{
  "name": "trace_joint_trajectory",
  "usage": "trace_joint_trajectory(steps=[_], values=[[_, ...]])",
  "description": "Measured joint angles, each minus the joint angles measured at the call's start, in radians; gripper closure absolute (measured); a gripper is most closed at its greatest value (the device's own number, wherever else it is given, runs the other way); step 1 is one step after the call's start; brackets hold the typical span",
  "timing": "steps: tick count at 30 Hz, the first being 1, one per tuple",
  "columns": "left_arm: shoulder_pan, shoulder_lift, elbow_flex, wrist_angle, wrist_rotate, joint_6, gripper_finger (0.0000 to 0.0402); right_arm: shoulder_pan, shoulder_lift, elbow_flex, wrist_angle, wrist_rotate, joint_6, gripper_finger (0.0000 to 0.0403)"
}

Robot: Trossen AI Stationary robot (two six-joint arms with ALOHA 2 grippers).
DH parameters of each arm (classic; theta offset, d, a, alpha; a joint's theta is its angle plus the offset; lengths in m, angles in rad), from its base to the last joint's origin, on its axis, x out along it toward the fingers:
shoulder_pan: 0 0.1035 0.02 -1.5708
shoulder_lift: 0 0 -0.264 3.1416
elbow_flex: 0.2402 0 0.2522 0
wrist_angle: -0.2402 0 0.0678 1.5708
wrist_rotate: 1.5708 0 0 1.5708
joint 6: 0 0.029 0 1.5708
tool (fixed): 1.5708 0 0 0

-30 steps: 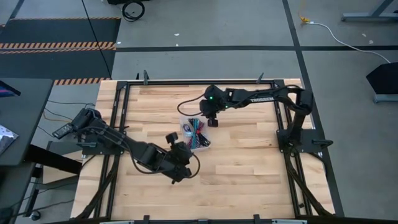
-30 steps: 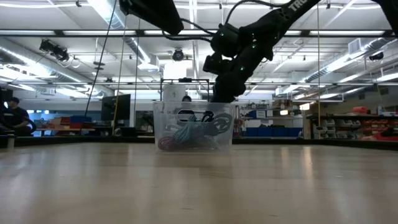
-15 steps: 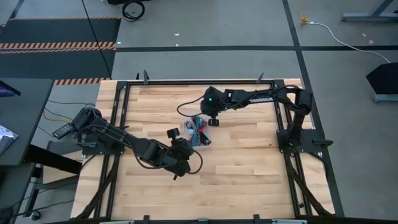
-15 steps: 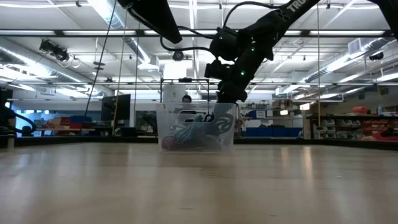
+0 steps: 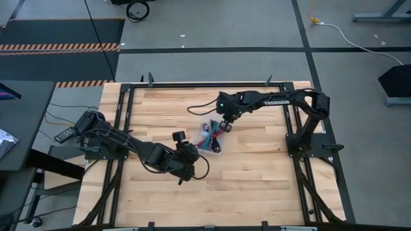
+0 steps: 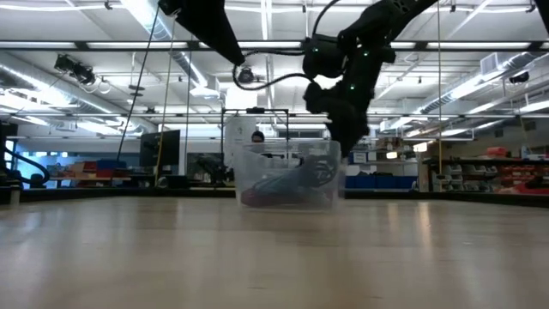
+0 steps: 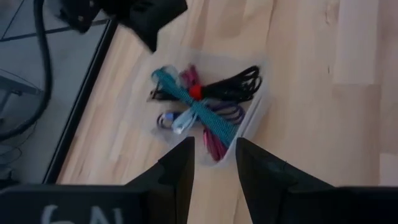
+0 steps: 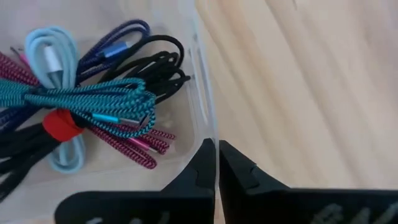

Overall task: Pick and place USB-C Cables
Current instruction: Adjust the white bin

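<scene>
A clear plastic bin (image 5: 210,137) stands on the wooden table near its middle. In it lie the USB-C cables: teal (image 8: 81,96), maroon (image 8: 134,146), light blue (image 8: 53,59), purple-blue (image 8: 121,37) and black with a red tie (image 8: 158,65). My right gripper (image 8: 217,165) reaches down at the bin's right side and is shut on its wall; the low view shows it over the bin (image 6: 290,176). My left gripper (image 7: 214,158) hovers open above the table just left of the bin (image 7: 208,109), with nothing between its fingers. My right gripper pinches the bin's clear side wall at its rim (image 8: 209,127), one finger inside the bin and one outside. The fingers come from above, pointing down. The bin's bottom stays on the table, and the cables lie loose inside.
Black frame rails (image 5: 122,115) run along the table's edges. Bare wood (image 5: 257,173) lies near and right of the bin. On the floor beyond the table are a black cable coil (image 5: 137,9) and a white cable with a yellow plug (image 5: 314,20).
My right gripper has shut on the bin's wall and gone toward the table's right edge. The bin with its cables has slid along the table the same way, staying upright.
</scene>
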Motion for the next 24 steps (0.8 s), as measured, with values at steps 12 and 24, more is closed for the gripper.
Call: trace_joint_trajectory(steps=[12, 24], values=[[0.084, 0.000, 0.000, 0.000, -0.003, 0.143, 0.0276, 0.063, -0.007, -0.002, -0.096, -0.016, 0.360, 0.0384], [0.198, 0.000, 0.000, 0.001, 0.326, 0.315, 0.0276, 0.131, -0.001, -0.006, -0.046, -0.100, 0.421, 0.0386]])
